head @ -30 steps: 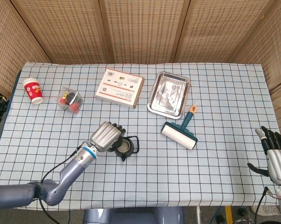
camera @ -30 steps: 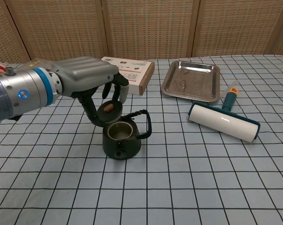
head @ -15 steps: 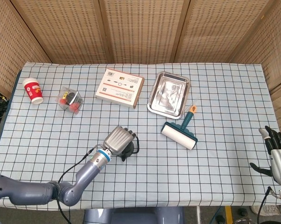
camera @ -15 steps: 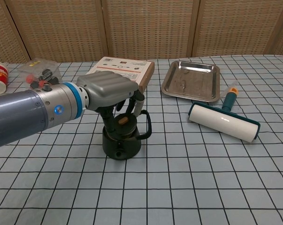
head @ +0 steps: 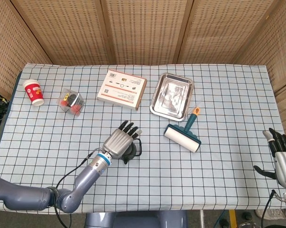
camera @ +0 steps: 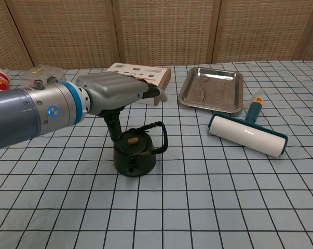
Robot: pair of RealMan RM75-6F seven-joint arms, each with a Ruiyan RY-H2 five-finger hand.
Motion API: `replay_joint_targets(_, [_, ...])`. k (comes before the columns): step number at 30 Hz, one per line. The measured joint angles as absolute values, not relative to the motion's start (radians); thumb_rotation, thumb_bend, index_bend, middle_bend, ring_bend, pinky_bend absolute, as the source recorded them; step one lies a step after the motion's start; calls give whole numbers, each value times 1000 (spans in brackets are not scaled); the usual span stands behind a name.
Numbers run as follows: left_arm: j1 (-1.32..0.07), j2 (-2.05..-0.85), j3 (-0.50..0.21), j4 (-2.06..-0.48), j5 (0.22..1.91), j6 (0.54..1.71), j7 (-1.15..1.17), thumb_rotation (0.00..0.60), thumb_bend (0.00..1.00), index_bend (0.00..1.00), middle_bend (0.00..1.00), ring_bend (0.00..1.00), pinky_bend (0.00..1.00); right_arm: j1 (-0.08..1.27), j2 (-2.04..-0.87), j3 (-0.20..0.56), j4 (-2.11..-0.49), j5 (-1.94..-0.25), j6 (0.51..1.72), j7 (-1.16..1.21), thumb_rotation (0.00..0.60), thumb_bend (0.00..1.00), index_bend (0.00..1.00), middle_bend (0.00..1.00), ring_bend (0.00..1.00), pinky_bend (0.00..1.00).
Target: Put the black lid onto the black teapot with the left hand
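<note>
I am holding my left hand (camera: 112, 93) flat, fingers spread and gripping nothing, just above the teapot (camera: 135, 155), whose lid (camera: 133, 140) is sitting on its mouth below my palm. I am judging a straight upward lift safest, to avoid nudging it. The chest view is showing the lid; the head view is hiding it beneath my hand.

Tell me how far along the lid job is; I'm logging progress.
The round black lid with its brown knob already sits on the squat black teapot. The left hand hovers above it, fingers spread, holding nothing. Only pulling that arm clear looks left. The right hand idles at the table's edge.
</note>
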State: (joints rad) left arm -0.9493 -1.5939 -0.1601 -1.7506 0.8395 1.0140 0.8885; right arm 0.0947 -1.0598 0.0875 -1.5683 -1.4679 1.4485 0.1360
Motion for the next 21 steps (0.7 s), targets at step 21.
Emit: replay_joint_targets(21, [-685,-1233,-40,-1920,1104,1322,672,600,251,0,0,0,0,88,-1052,80,-1589,-1501,1472,136,600,0,0,0,0,0])
